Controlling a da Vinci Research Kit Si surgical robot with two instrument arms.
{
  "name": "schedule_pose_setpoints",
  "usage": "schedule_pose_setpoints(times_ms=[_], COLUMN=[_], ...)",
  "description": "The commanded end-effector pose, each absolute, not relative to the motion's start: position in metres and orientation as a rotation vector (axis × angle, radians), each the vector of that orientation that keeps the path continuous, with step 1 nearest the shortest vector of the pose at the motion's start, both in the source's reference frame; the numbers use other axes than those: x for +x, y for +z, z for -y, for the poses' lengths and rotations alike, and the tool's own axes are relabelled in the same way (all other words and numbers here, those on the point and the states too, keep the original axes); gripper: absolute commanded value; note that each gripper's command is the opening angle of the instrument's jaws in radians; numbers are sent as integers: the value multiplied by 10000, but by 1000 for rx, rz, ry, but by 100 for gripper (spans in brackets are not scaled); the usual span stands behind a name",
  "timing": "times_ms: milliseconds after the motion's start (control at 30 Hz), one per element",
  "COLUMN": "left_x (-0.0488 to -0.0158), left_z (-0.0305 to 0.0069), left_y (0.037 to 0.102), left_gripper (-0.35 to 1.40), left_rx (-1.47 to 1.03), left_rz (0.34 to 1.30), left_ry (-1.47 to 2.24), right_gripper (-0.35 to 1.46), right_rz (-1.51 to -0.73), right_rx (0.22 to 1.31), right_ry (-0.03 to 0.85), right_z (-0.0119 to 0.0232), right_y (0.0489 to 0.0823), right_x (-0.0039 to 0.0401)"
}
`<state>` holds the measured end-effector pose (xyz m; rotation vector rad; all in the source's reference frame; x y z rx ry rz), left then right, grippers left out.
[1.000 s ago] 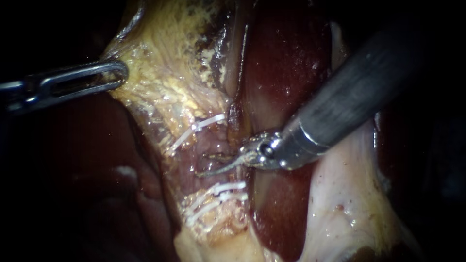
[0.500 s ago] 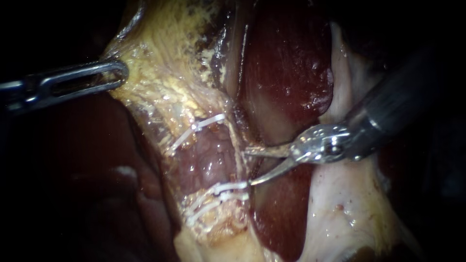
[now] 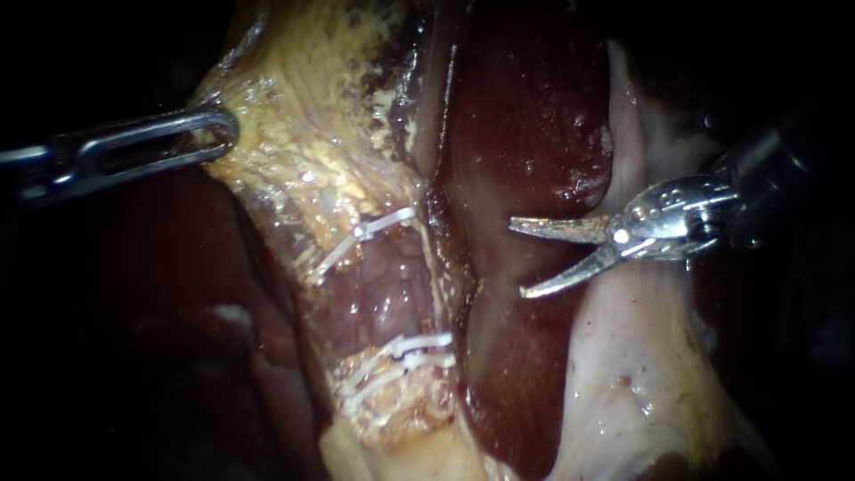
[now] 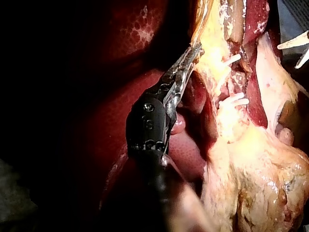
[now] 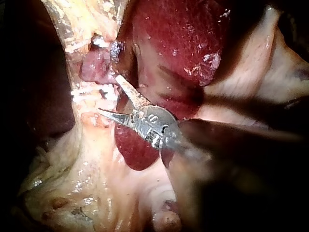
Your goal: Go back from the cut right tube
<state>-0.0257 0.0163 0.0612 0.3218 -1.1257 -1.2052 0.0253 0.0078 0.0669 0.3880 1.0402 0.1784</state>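
The tube is running near to far through the middle, one clip lying across its far part, two clips across its near part. The left tool is holding tissue far left. The right tool is hanging right of the tube, apart, over the liver.

Darkness hides shaft of the right instrument

Light strikes head-on and pools mid-scene: the wet yellow tissue and the liver glisten, and glare flashes off the right instrument at 3 o'clock. From 7 to 11 o'clock, deep shadow.
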Motion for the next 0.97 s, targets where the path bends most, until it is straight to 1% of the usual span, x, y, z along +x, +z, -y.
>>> schedule_pose_setpoints(times_ms=[33,167,267,400,500,633,967], left_x=[-261,-279,-301,-329,-344,-350,-350], left_z=[-162,-160,-162,-160,-159,-160,-159], left_y=[617,641,661,675,680,681,680], left_gripper=[-35,-35,-35,-35,-35,-35,-35], left_rx=[323,331,342,359,370,372,373], left_rz=[1129,1122,1115,1106,1105,1103,1103], left_ry=[-1200,-1184,-1171,-1155,-1146,-1143,-1143], right_gripper=[143,143,143,143,143,143,143], right_rz=[-1040,-1042,-1044,-1044,-1045,-1045,-1050], right_rx=[390,387,387,387,384,382,375], right_ry=[175,167,160,160,155,150,141], right_z=[-77,-75,-74,-74,-75,-75,-75], right_y=[673,676,675,675,674,673,671], right_x=[253,253,254,254,254,254,255])
